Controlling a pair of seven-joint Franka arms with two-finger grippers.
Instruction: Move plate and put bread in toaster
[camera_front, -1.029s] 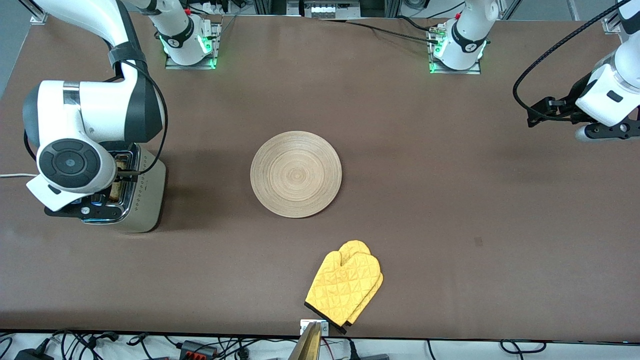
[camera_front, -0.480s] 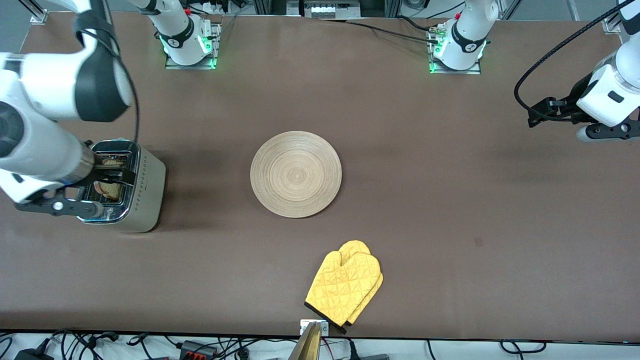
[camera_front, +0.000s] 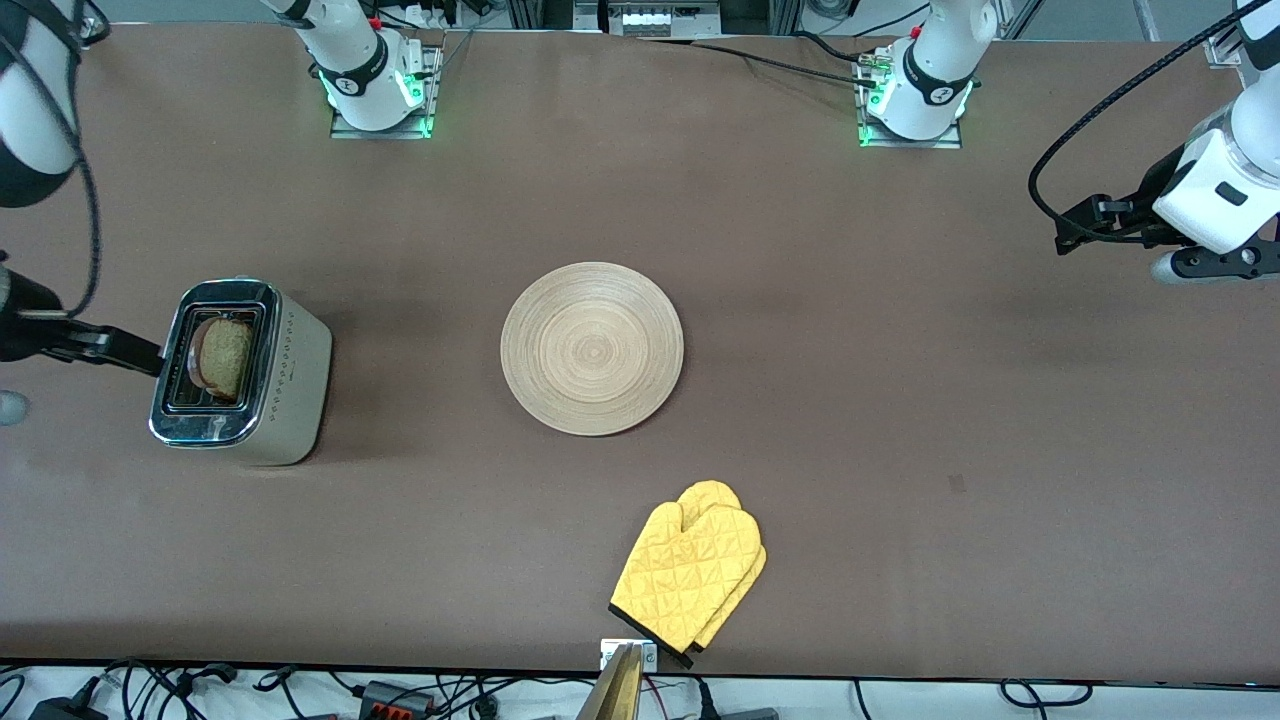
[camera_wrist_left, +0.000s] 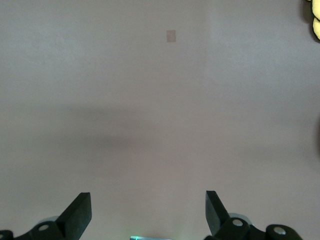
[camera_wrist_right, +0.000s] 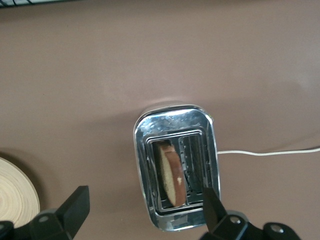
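Note:
The cream toaster (camera_front: 285, 385) with a chrome top stands toward the right arm's end of the table. The bread (camera_front: 222, 357) stands on edge in one of its slots, its top sticking out. In the right wrist view, the toaster (camera_wrist_right: 175, 127) and the bread (camera_wrist_right: 170, 175) lie well below my right gripper (camera_wrist_right: 144, 197), which is open and holds nothing. The round wooden plate (camera_front: 592, 348) lies at the middle of the table, bare. My left gripper (camera_wrist_left: 147, 199) is open and empty over bare table at the left arm's end, where that arm (camera_front: 1215, 200) waits.
A yellow oven mitt (camera_front: 690, 575) lies near the table's front edge, nearer to the front camera than the plate. The toaster's white cord (camera_wrist_right: 270, 152) runs off toward the right arm's end. The plate's rim (camera_wrist_right: 15, 195) shows in the right wrist view.
My right arm has risen off the toaster and swung toward its end of the table, mostly leaving the front view. The bread stays in the slot. The left arm has not moved.

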